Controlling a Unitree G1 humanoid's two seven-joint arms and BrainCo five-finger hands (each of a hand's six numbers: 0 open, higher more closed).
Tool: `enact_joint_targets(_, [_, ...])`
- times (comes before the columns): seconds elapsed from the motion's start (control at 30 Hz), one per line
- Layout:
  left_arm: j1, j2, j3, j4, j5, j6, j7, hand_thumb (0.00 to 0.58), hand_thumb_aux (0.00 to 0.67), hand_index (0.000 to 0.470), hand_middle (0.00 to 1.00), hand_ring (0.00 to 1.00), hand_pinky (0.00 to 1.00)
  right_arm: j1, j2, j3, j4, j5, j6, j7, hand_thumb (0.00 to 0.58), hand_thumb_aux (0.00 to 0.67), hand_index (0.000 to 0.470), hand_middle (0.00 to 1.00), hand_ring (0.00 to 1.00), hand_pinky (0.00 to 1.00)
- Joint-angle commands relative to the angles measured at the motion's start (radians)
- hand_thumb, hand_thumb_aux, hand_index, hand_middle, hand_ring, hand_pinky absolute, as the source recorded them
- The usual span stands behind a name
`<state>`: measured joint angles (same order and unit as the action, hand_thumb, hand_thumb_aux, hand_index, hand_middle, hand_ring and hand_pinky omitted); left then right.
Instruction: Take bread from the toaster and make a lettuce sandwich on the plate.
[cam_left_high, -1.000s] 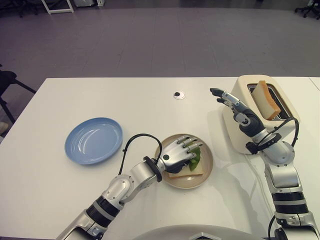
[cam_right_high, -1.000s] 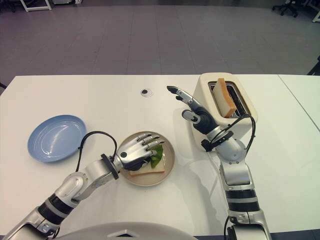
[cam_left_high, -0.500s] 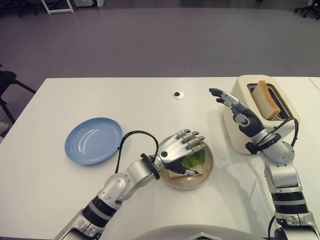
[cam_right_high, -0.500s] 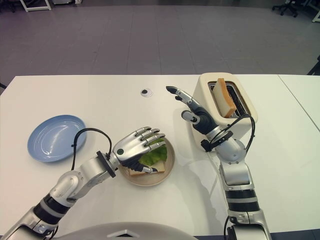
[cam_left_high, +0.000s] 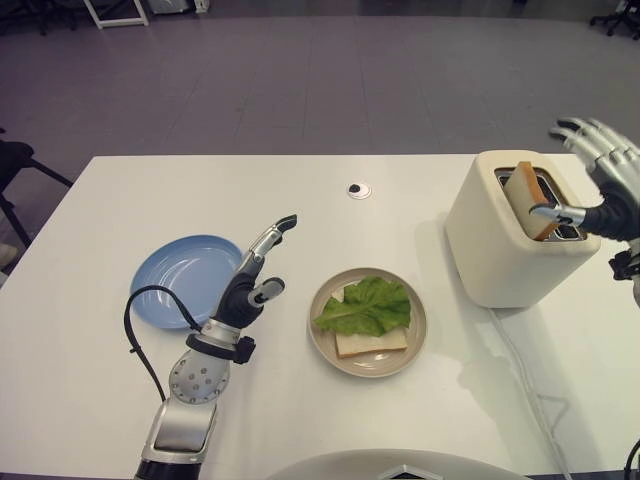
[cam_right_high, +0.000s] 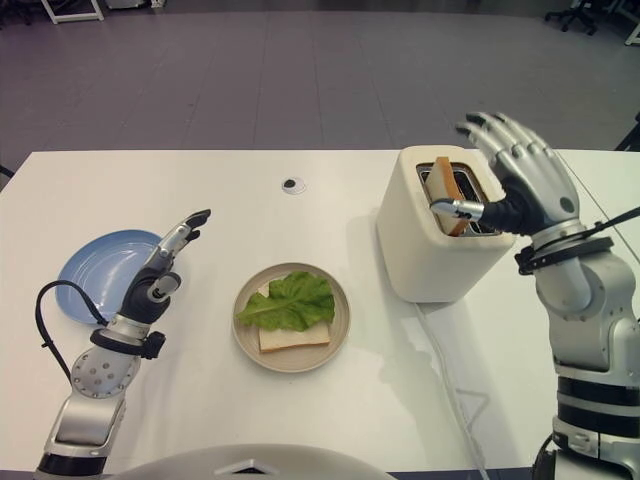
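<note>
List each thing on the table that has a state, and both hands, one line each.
toaster, upright, slot loaded
toaster slice, standing up out of the slot, not yet lifted out
right hand, open, fingers spread over the toaster
left hand, open, raised, holding nothing
beige plate, holds bread with lettuce on top
lettuce, lying flat over the bread
blue plate, right side up

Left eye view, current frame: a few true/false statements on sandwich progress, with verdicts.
1. The lettuce lies on a bread slice on the tan plate. True.
2. The left hand holds the lettuce. False: it is open and empty, raised between the blue plate and the tan plate.
3. A second slice stands in the toaster. True.
4. The right hand hangs over the tan plate. False: it is up at the toaster, beside that slice.
</note>
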<state>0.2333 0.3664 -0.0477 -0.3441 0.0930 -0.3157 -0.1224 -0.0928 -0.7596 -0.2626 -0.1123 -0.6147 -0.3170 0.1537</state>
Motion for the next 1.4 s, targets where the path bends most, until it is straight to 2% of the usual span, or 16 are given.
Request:
enact_joint_targets(0.03, [-0.001,-0.009,0.011,0.025,-0.009,-0.009,-0.023,0.000,0.000,0.000,0.00,0.00,0.00,0.017,-0.027,0.032,0.049,-0.042,0.019,-0.010,0.000,0.000,0.000,0.00,0.00,0.00])
enact_joint_targets(0.3, [0.005,-0.018,0.016,0.023,0.018,-0.023,-0.036,0.000,0.000,0.000,0.00,0.00,0.00,0.032,-0.034,0.081,0.116,-0.036,0.057,-0.017,0.000,0.000,0.000,0.00,0.00,0.00])
enact_joint_targets(0.37, [0.008,-0.018,0.017,0.020,0.028,-0.026,-0.035,0.000,0.000,0.000,0.00,0.00,0.00,0.035,-0.030,0.092,0.122,-0.026,0.070,-0.008,0.313,0.215,0.151,0.00,0.00,0.00])
enact_joint_targets(0.43, [0.008,-0.019,0.018,0.019,0.036,-0.028,-0.035,0.000,0.000,0.000,0.00,0.00,0.00,0.036,-0.027,0.103,0.125,-0.015,0.076,-0.002,0.415,0.313,0.219,0.00,0.00,0.00])
enact_joint_targets(0.47, [0.008,-0.019,0.018,0.019,0.039,-0.029,-0.035,0.000,0.000,0.000,0.00,0.00,0.00,0.036,-0.025,0.107,0.128,-0.010,0.076,-0.002,0.447,0.349,0.245,0.00,0.00,0.00])
enact_joint_targets(0.53, [0.008,-0.020,0.019,0.019,0.045,-0.031,-0.035,0.000,0.000,0.000,0.00,0.00,0.00,0.034,-0.025,0.115,0.130,-0.003,0.077,-0.006,0.462,0.368,0.258,0.00,0.00,0.00])
enact_joint_targets(0.6, [0.007,-0.021,0.019,0.021,0.050,-0.033,-0.034,0.000,0.000,0.000,0.00,0.00,0.00,0.031,-0.026,0.120,0.128,0.006,0.079,-0.010,0.503,0.426,0.299,0.00,0.00,0.00])
enact_joint_targets(0.63, [0.008,-0.021,0.020,0.019,0.052,-0.033,-0.034,0.000,0.000,0.000,0.00,0.00,0.00,0.028,-0.026,0.122,0.125,0.011,0.080,-0.012,0.553,0.525,0.369,0.00,0.00,0.00])
enact_joint_targets(0.67, [0.008,-0.022,0.020,0.019,0.055,-0.033,-0.034,0.000,0.000,0.000,0.00,0.00,0.00,0.026,-0.025,0.123,0.123,0.015,0.080,-0.016,0.564,0.560,0.393,0.00,0.00,0.00])
enact_joint_targets(0.73, [0.008,-0.023,0.021,0.020,0.059,-0.034,-0.034,0.000,0.000,0.000,0.00,0.00,0.00,0.022,-0.026,0.126,0.121,0.018,0.081,-0.023,0.580,0.670,0.470,0.00,0.00,0.00])
enact_joint_targets(0.93, [0.011,-0.024,0.024,0.018,0.077,-0.041,-0.031,0.000,0.000,0.000,0.00,0.00,0.00,-0.020,0.018,0.103,0.121,0.104,0.123,-0.031,0.580,0.670,0.470,0.00,0.00,0.00])
enact_joint_targets(1.07, [0.011,-0.027,0.026,0.022,0.078,-0.043,-0.031,0.000,0.000,0.000,0.00,0.00,0.00,-0.110,0.094,-0.007,0.096,0.367,0.229,0.011,0.580,0.670,0.470,0.00,0.00,0.00])
enact_joint_targets(1.2, [0.016,-0.033,0.026,0.027,0.086,-0.049,-0.025,0.000,0.000,0.000,0.00,0.00,0.00,-0.226,0.119,-0.099,0.049,0.597,0.270,0.049,0.580,0.670,0.470,0.00,0.00,0.00])
enact_joint_targets(1.4, [0.011,-0.039,0.027,0.039,0.090,-0.054,-0.025,0.000,0.000,0.000,0.00,0.00,0.00,-0.240,0.133,-0.032,-0.123,0.807,0.346,0.215,0.580,0.670,0.470,0.00,0.00,0.00])
